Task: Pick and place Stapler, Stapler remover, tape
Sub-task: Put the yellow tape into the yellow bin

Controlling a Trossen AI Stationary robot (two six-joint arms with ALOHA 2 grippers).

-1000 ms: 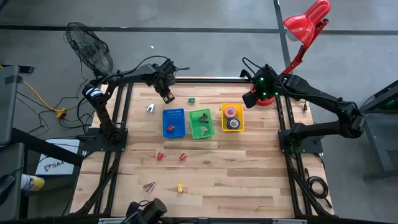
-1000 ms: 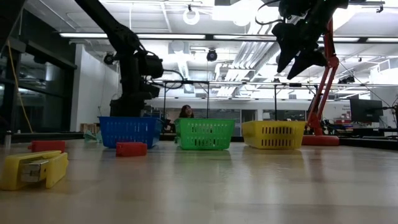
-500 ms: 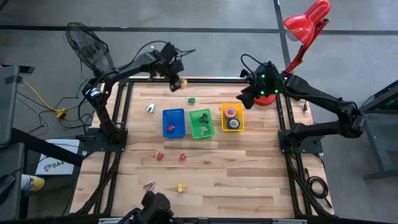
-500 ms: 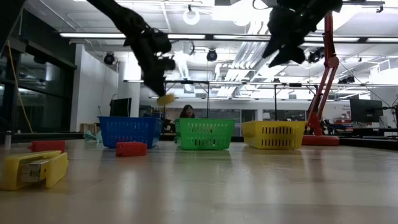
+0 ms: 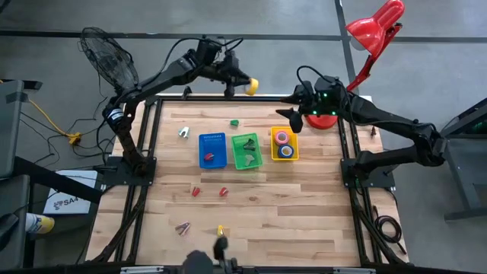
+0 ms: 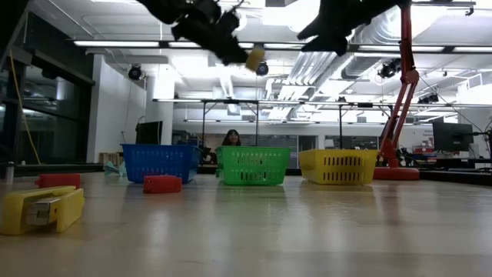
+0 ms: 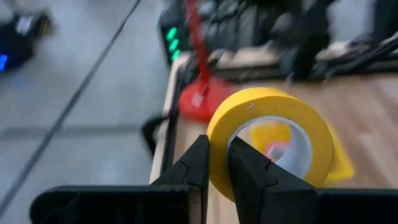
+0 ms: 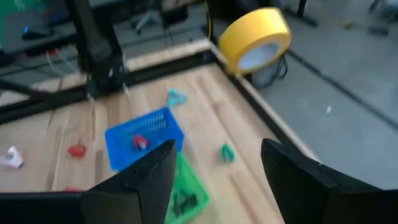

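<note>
Left end effector gripping yellow tape roll beyond the surface's twelve o'clock edge; right end effector hanging open nearby.

It was a robotics lab: strip ceiling lights and benches filled the open hall behind a framed wooden table

Three plastic mesh bins: blue bin, green bin, yellow bin.

Tape rolls, three: yellow ring-shaped roll aloft, pink roll and blue roll in yellow bin.

One red desk lamp. One black wire fan.
</note>
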